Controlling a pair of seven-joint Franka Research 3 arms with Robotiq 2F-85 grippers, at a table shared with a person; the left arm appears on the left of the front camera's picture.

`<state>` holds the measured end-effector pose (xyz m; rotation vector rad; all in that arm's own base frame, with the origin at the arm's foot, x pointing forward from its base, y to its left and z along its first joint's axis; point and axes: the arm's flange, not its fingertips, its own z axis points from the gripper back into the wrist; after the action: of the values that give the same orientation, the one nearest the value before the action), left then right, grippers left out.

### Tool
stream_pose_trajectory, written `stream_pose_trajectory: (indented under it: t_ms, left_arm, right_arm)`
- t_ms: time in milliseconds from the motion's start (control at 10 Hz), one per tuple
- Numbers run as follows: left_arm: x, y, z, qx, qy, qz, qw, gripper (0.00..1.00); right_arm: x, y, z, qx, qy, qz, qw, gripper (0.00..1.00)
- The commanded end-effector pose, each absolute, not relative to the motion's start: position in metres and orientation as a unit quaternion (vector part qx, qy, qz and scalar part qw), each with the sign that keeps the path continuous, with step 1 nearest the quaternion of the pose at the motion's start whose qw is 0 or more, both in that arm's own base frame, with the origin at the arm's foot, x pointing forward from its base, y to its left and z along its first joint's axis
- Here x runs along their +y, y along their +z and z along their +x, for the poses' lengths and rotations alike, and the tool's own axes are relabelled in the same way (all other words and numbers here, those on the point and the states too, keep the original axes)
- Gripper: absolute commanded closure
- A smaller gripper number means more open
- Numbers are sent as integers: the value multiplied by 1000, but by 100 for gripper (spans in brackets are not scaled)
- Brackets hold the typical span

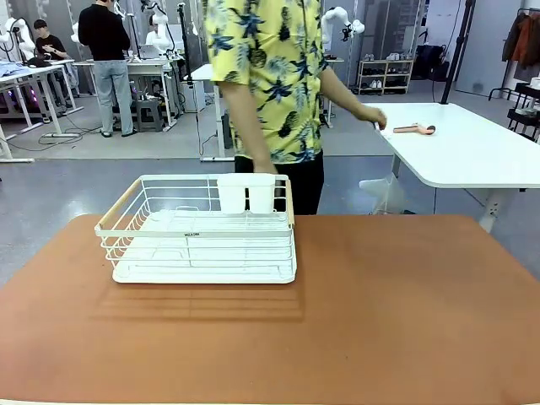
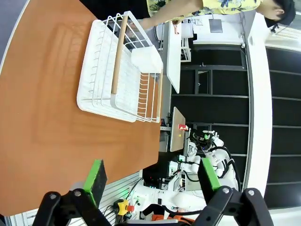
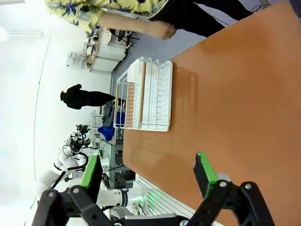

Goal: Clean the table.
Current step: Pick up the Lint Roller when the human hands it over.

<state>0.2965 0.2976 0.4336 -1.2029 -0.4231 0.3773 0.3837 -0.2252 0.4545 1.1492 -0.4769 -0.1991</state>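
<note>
Hanging well clear of the table, the left gripper and right gripper are both pointing mostly forward, jaws gaping apart, gripping nothing.

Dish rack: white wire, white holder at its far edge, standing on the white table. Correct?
No. The front view shows the dish rack on the reddish-brown table, not the white table. The white wire and white holder at its far edge are right.

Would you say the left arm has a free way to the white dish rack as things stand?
Probably yes: the left arm's fingers stand open, and only bare table lies between them and the dish rack. The person's hand hangs near the rack's far side.
</note>
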Motion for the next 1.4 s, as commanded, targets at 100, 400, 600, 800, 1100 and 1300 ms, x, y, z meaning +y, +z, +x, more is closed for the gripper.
stream_pose_trajectory:
  t_ms: [100, 400, 600, 800, 1100, 1300]
  left_arm:
    - [298, 433, 293, -201, 176, -561, 783, 0]
    - [298, 433, 293, -201, 176, -561, 783, 0]
    - [298, 433, 293, -201, 176, -561, 783, 0]
    - [298, 433, 293, -201, 176, -561, 783, 0]
    - [298, 433, 293, -201, 176, -561, 783, 0]
    - [298, 433, 293, -201, 176, -561, 783, 0]
  right_arm:
    - [-225, 456, 383, -225, -92, 538, 807, 0]
    - [-225, 456, 383, -225, -92, 538, 807, 0]
    - [-225, 456, 383, -225, -92, 538, 807, 0]
    - [-225, 456, 383, -225, -92, 538, 807, 0]
    - [-225, 456, 383, -225, -92, 538, 807, 0]
    - [-225, 456, 383, -225, -92, 538, 807, 0]
